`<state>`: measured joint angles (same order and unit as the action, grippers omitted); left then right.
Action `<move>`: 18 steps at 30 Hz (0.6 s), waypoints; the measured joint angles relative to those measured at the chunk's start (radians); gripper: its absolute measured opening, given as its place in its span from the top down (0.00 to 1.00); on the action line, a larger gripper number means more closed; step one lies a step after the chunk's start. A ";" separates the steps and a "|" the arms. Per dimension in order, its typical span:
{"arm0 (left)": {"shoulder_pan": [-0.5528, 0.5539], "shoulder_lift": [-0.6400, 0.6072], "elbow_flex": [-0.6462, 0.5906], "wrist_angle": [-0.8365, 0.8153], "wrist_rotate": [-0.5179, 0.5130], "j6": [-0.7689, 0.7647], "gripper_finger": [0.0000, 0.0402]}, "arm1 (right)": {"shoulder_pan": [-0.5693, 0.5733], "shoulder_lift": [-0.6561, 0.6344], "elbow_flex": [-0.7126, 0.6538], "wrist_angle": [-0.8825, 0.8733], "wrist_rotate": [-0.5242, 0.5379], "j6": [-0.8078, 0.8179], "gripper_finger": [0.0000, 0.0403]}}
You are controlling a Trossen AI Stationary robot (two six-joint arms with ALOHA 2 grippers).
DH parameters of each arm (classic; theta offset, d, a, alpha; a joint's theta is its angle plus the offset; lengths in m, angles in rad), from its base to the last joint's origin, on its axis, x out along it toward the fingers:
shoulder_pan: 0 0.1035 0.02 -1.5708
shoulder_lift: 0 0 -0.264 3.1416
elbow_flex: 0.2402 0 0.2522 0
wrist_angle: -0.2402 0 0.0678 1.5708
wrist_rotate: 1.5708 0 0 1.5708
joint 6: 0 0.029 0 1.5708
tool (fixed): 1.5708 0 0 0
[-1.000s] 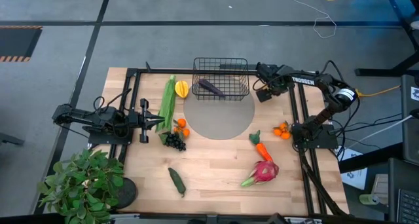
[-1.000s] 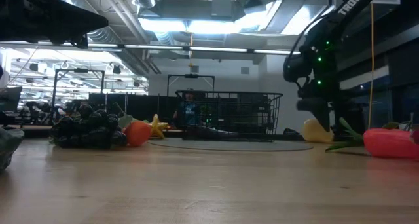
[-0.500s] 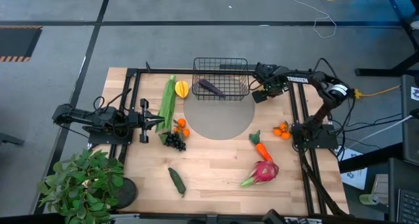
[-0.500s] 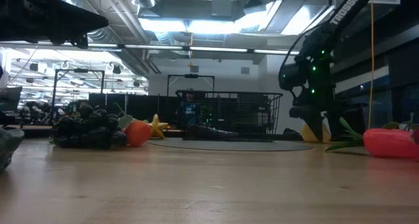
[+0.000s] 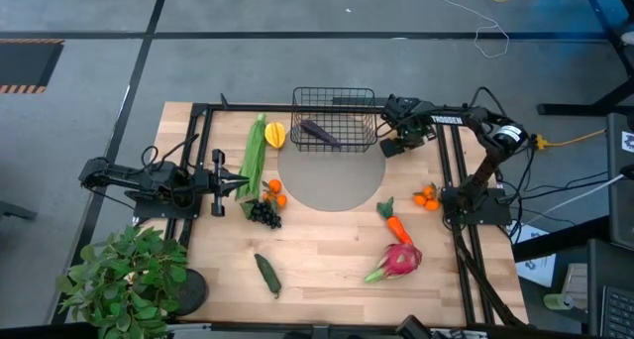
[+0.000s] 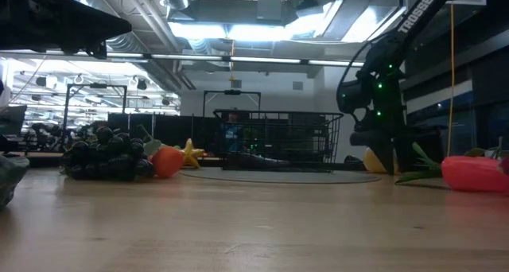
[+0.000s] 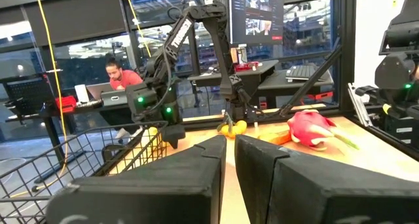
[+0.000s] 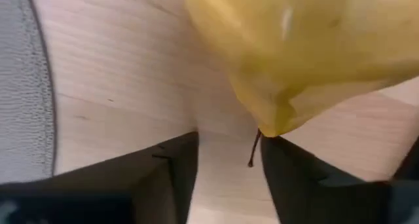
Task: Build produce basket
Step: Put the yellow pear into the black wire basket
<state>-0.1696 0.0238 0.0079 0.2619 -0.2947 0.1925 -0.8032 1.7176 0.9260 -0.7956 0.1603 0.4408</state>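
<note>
Right gripper [image 5: 392, 144] is down beside the black wire-mesh basket [image 5: 334, 119], jaws partly open around the stem of a yellow pear-shaped fruit [image 8: 301, 47], no squeeze visible. Left gripper [image 5: 241, 183] sits pinched together, empty, by the long green corn husk [image 5: 255, 156].

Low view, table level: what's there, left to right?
Grapes → orange → starfruit → basket → right gripper over a yellow fruit → dragon fruit.
</note>
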 joint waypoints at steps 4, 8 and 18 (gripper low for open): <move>0.000 0.000 0.000 0.000 0.000 -0.001 0.94 | 0.000 0.000 -0.001 -0.002 -0.004 0.034 0.76; 0.000 0.000 0.000 0.000 0.000 -0.002 0.94 | 0.000 0.000 -0.002 0.000 -0.001 0.036 0.85; 0.000 0.000 0.000 0.000 0.000 -0.002 0.94 | 0.000 0.001 -0.003 -0.003 0.032 -0.097 1.00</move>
<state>-0.1696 0.0240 0.0080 0.2619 -0.2947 0.1902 -0.8032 1.7187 0.9234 -0.7985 0.1924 0.3435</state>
